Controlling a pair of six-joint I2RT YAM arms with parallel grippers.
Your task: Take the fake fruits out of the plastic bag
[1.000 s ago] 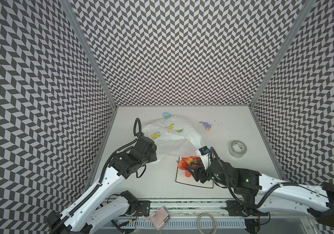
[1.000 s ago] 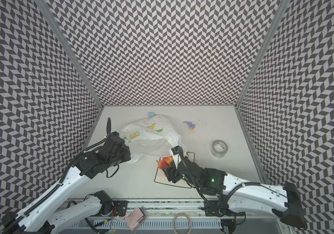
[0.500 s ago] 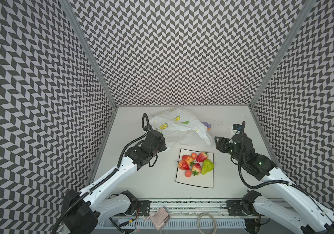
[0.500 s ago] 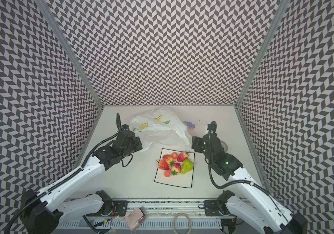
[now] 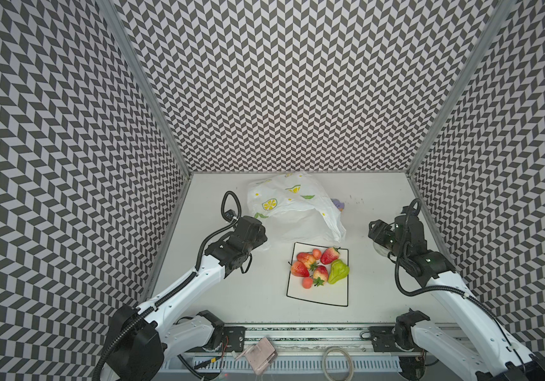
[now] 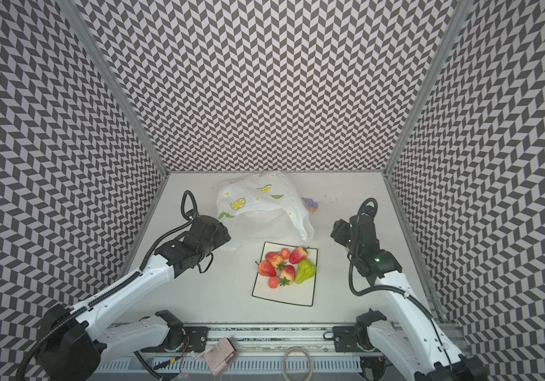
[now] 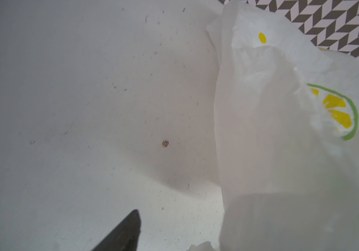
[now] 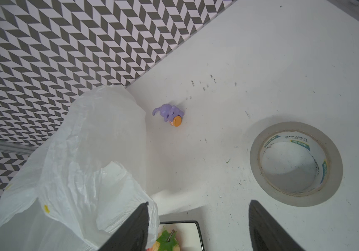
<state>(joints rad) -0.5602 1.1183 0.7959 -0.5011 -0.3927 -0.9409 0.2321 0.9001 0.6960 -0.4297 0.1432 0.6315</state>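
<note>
Fruits (image 5: 317,267) are sitting on the plate (image 5: 317,298), out of the bag (image 5: 294,211) just behind. Left gripper (image 5: 262,238) is gaping at the bag's edge, plastic veiling one finger; right gripper (image 8: 198,208) is hovering wide, empty.

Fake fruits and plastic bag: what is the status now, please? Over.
Both open: left gripper at plastic bag, right gripper empty. All seven fake fruits on plate, out of bag. Plate unobstructed.
</note>
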